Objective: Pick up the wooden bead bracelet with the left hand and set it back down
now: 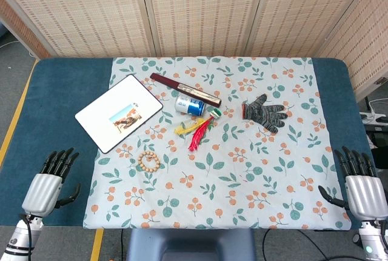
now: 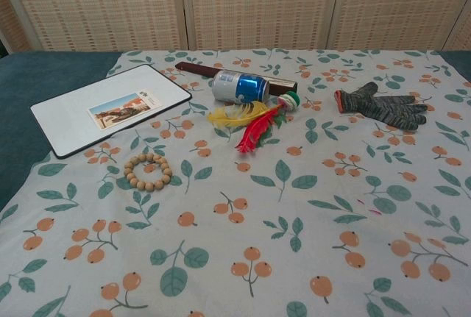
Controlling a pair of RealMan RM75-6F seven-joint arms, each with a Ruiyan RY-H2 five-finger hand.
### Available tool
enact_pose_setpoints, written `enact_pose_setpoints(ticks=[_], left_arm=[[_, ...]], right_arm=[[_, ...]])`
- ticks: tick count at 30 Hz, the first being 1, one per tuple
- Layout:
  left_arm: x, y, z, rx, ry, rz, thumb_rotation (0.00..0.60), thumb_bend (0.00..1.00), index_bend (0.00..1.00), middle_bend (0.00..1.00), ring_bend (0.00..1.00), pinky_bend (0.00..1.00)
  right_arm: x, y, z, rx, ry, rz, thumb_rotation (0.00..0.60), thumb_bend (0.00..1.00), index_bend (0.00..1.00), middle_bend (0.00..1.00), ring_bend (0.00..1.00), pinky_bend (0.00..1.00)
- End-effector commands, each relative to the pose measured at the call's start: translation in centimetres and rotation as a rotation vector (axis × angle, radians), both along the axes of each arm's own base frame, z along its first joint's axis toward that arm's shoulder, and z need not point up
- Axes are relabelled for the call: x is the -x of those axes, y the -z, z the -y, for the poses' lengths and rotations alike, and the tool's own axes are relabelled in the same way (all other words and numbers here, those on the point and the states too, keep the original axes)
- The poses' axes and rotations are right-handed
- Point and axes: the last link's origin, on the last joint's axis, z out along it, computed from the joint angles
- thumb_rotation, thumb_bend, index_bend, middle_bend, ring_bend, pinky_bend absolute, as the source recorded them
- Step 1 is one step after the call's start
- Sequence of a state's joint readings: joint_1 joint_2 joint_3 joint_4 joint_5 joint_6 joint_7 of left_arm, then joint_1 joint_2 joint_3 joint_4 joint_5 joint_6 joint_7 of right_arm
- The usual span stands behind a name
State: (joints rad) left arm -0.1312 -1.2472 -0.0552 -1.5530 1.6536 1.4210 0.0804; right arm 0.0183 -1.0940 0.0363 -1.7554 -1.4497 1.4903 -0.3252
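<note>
The wooden bead bracelet (image 1: 148, 161) (image 2: 147, 171) lies flat on the floral cloth, just right of the white board's lower corner. My left hand (image 1: 51, 180) hovers at the table's near left edge over the blue surface, well to the left of the bracelet, fingers apart and holding nothing. My right hand (image 1: 359, 182) hovers at the near right edge, fingers apart, empty too. Neither hand appears in the chest view.
A white board with a photo (image 1: 119, 112) lies left of centre. Behind the bracelet are a blue can (image 1: 190, 105), a dark red stick (image 1: 185, 89), a feather shuttlecock (image 1: 199, 129) and a knitted glove (image 1: 264, 112). Woven screens stand behind the table.
</note>
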Motion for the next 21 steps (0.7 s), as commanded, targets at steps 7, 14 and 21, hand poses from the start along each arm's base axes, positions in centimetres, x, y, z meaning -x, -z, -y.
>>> enact_pose_setpoints(ticks=[7,14,21], left_arm=[[-1.7,3.3,-0.7,0.178,0.064,0.016,0.6,0.51,0.03,0.14,0.05,0.0],[-3.8,7.6,-3.7,0.263,0.124,-0.097,0.6,0.51,0.18,0.19,0.06,0.0],[-4.5,10.7,-5.4,0.271,0.114,-0.18,0.6,0.51,0.12,0.24,0.07,0.0]], right_arm=[[-0.2,0.2,-0.1,-0.014,-0.005,0.016,0.312,0.2,0.0,0.0,0.0,0.0],[-0.1,0.7,0.2,-0.039,-0.005,0.026,0.311,0.2,0.0,0.0,0.0,0.0],[0.0,0.7,0.3,-0.042,0.002,0.027,0.311,0.2,0.0,0.0,0.0,0.0]])
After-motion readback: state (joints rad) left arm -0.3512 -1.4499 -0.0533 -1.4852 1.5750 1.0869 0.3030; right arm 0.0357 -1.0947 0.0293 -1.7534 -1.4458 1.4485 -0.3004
